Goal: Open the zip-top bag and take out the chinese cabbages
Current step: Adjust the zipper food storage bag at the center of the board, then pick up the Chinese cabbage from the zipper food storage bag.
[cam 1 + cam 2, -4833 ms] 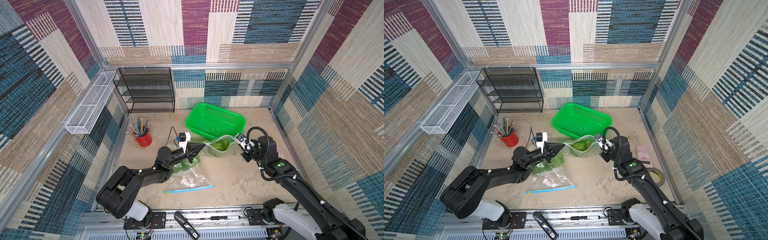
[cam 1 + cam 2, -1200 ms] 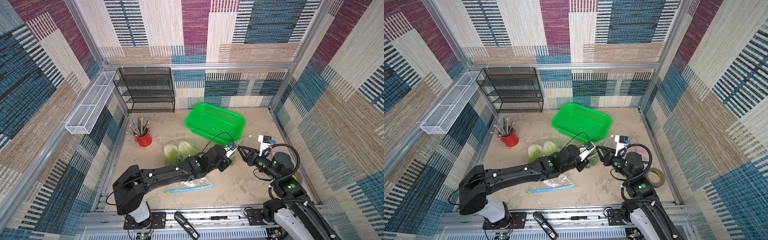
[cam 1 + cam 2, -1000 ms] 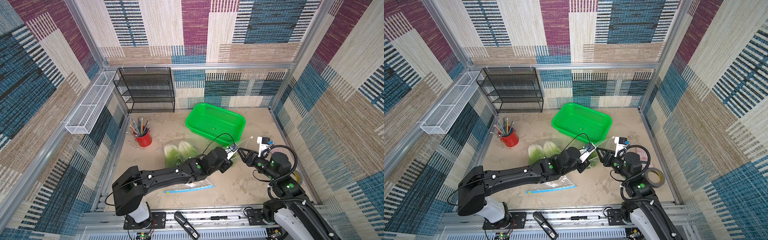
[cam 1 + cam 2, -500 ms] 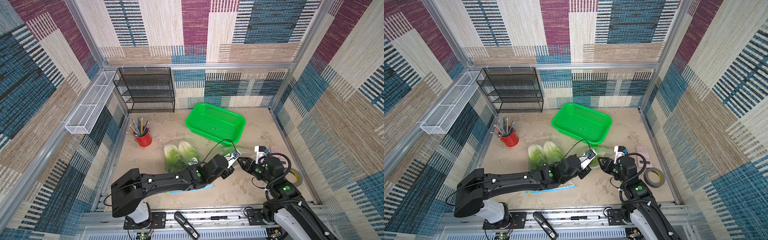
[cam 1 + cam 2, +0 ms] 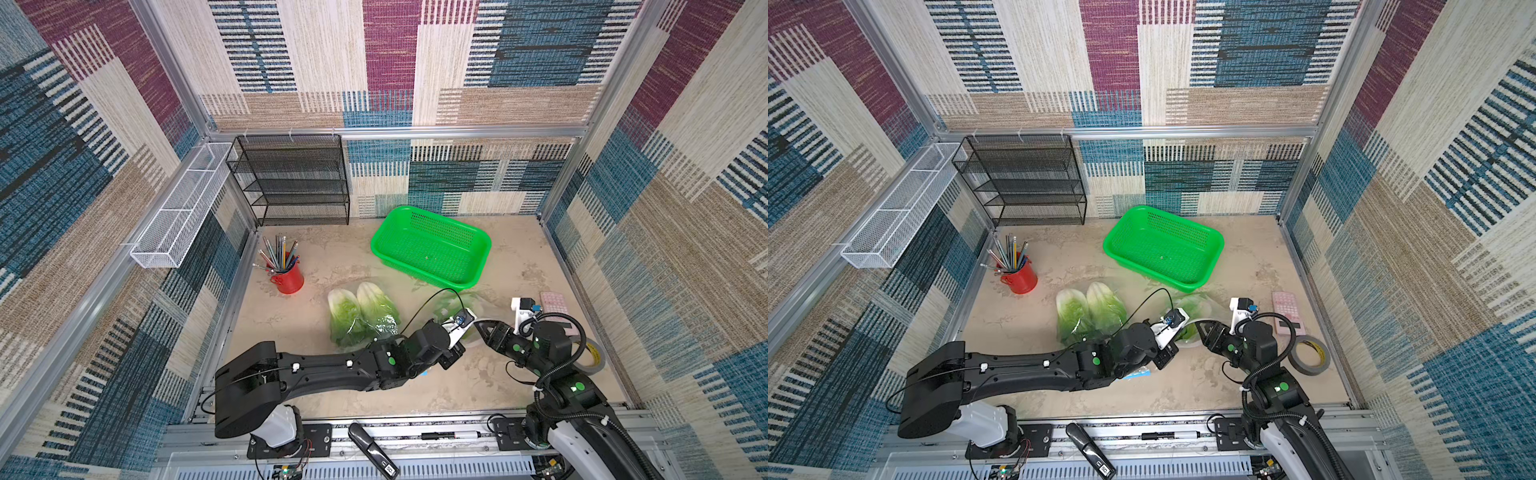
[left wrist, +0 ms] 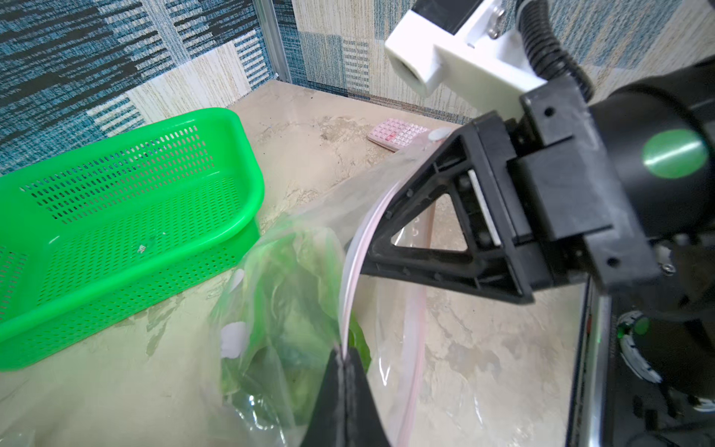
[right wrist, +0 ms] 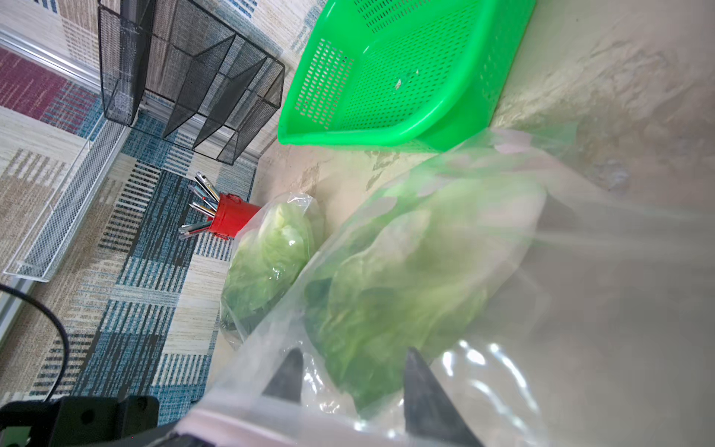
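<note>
Left gripper (image 6: 343, 371): jaws fully closed, pinching the pink-zip rim of the zip-top bag (image 6: 390, 336).
Right gripper (image 7: 354, 377): fingers partly apart at the bag mouth, with nothing visibly clamped between them.
Bag state: mouth open and lifted at one pinch point only. The body lies on the table (image 5: 291, 332), just in front of the green basket (image 5: 415, 269).
Bagged cabbage (image 7: 387, 278): inside the film, dark leaf end nearest the mouth.
Table cabbage A (image 5: 345, 318): lies touching table cabbage B (image 5: 376, 311), between the red pencil cup (image 5: 288, 279) and the bag. The right wrist view shows clear film over them.
Risk, rim slip: the hold is one thin pinch. A hard pull on the head could likely tug the rim free and collapse the mouth.
Risk, film catch: loose film hangs around the right fingers. Closing may take plastic with the leaves and drag the whole bag.
Risk, leaf tear: a grip on leaf tips alone may rip them and leave the head inside.
Risk, collision: the two grippers work very near each other.
Count, chinese cabbages: three.
Count, zip-top bag in hand: one.
Count, basket: one.
Count, pencil cup: one.
Count, black mesh shelf (image 5: 299, 183): one.
Count, white wire tray (image 5: 183, 208): one.
Count, pink calculator (image 5: 552, 300): one.
Count, tape roll (image 5: 1292, 358): one.
</note>
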Tool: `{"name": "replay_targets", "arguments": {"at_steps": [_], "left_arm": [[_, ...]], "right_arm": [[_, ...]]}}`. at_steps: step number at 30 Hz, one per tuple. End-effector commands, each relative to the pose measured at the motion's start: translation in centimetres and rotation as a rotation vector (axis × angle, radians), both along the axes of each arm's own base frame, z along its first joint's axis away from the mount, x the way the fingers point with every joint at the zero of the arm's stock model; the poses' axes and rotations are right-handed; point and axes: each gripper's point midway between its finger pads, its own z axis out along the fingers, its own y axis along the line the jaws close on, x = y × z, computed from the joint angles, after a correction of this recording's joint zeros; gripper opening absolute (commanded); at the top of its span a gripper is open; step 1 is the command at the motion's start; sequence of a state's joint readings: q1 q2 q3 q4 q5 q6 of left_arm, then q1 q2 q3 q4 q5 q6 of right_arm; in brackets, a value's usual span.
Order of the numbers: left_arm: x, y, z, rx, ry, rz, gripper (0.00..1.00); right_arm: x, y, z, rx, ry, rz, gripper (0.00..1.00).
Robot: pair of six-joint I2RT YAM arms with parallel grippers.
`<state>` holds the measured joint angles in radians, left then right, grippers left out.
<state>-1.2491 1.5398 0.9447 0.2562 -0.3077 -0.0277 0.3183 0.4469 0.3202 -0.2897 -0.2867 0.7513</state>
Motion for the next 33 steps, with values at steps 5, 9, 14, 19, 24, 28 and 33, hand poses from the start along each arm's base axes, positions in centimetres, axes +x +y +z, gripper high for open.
{"name": "replay_targets", "arguments": {"at_steps": [5, 9, 14, 19, 24, 28, 33], "left_arm": [[-0.2, -0.6, 1.6, -0.058, 0.033, -0.020, 0.00], [0.0, -0.6, 1.4, -0.069, 0.068, -0.026, 0.00], [0.5, -0.6, 1.7, -0.098, 0.095, -0.028, 0.00], [0.7, -0.7, 1.8, -0.113, 0.130, -0.043, 0.00], [0.8, -0.6, 1.8, -0.134, 0.164, -0.052, 0.00], [1.0, -0.4, 1.6, -0.153, 0.207, -0.059, 0.00], [1.5, -0.1, 1.4, -0.180, 0.250, -0.061, 0.00]], "right_arm": [[1.3, 1.3, -0.3, -0.200, -0.033, 0.029, 0.50], [1.0, 1.6, 0.0, -0.221, -0.068, 0.033, 0.56], [0.9, 2.2, -0.5, -0.248, -0.071, 0.062, 0.61], [1.2, 2.5, -0.5, -0.311, -0.093, 0.078, 0.64], [1.4, 2.7, -1.1, -0.362, -0.092, 0.094, 0.68], [1.3, 3.0, -1.3, -0.400, -0.110, 0.118, 0.72], [1.3, 2.8, -1.3, -0.434, -0.130, 0.117, 0.75]]}}
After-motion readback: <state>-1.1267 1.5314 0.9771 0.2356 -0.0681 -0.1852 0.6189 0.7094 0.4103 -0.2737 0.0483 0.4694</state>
